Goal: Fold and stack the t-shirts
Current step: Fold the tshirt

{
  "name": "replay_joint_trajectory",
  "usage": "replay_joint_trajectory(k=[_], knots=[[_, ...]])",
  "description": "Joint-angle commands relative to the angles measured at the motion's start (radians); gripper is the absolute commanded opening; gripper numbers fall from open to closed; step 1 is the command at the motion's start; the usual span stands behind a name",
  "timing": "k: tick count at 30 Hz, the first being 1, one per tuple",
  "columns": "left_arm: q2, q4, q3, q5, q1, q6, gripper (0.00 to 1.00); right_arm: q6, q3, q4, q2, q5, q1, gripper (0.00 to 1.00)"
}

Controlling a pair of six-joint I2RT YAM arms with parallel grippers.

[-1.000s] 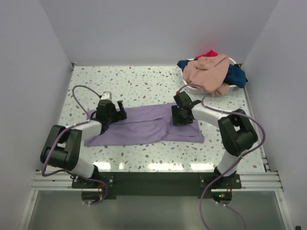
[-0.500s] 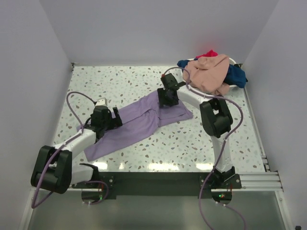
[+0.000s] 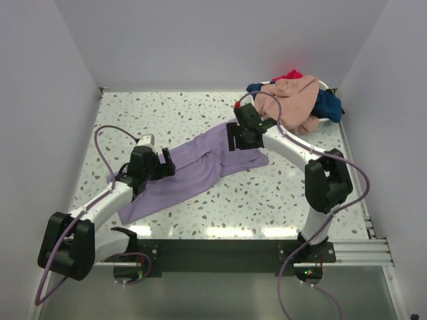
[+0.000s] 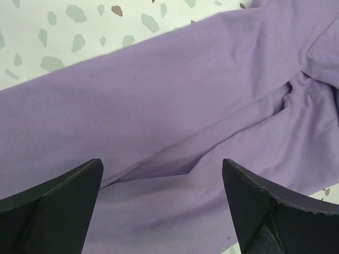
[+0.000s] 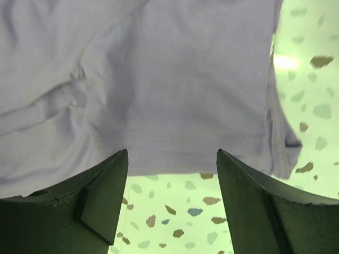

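Half a second ago my right tool (image 3: 237,138) sat a shade nearer 9 o'clock. It has now slid a little toward 3 o'clock, and that arm's elbow has swung out toward 4 o'clock. My left tool (image 3: 162,163) has barely shifted. The lavender shirt (image 3: 193,168) keeps the same slant across the desk (image 3: 167,113), running from 8 o'clock up to the centre.

Both tools are released. In the left wrist view the fingers of my left tool (image 4: 162,174) are spread wide over creased lavender cloth (image 4: 175,100). In the right wrist view my right tool (image 5: 171,159) gapes, with the shirt's hem (image 5: 180,84) between its tips and speckled desk showing below.

At 1 o'clock the white basket (image 3: 325,85) is heaped full. The peach-pink shirt (image 3: 290,100) lies on top, the navy shirt (image 3: 328,105) spills over its 3 o'clock side, and the red shirt (image 3: 291,74) peeks out at 12.
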Motion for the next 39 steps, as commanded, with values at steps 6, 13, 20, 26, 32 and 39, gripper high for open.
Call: replay_joint_trajectory(k=[6,13,20,26,32,39], knots=[[0.049,0.023,0.022,0.035,-0.045,0.022,1.0,0.085,-0.169,0.134,0.021,-0.072,0.001,0.71],[0.049,0.019,-0.017,0.028,-0.048,0.008,1.0,0.07,-0.108,0.134,0.1,-0.051,-0.014,0.71],[0.088,0.011,-0.037,0.032,-0.06,-0.026,1.0,0.042,0.004,0.107,0.218,-0.05,-0.043,0.71],[0.078,0.002,-0.073,0.051,-0.094,-0.09,1.0,0.015,0.193,0.055,0.372,-0.07,-0.085,0.71],[0.051,0.029,-0.138,0.066,-0.169,-0.194,1.0,0.012,0.467,-0.024,0.558,-0.109,-0.115,0.71],[-0.075,0.028,-0.155,0.074,-0.34,-0.38,1.0,0.001,0.676,-0.062,0.652,-0.184,-0.126,0.72]])
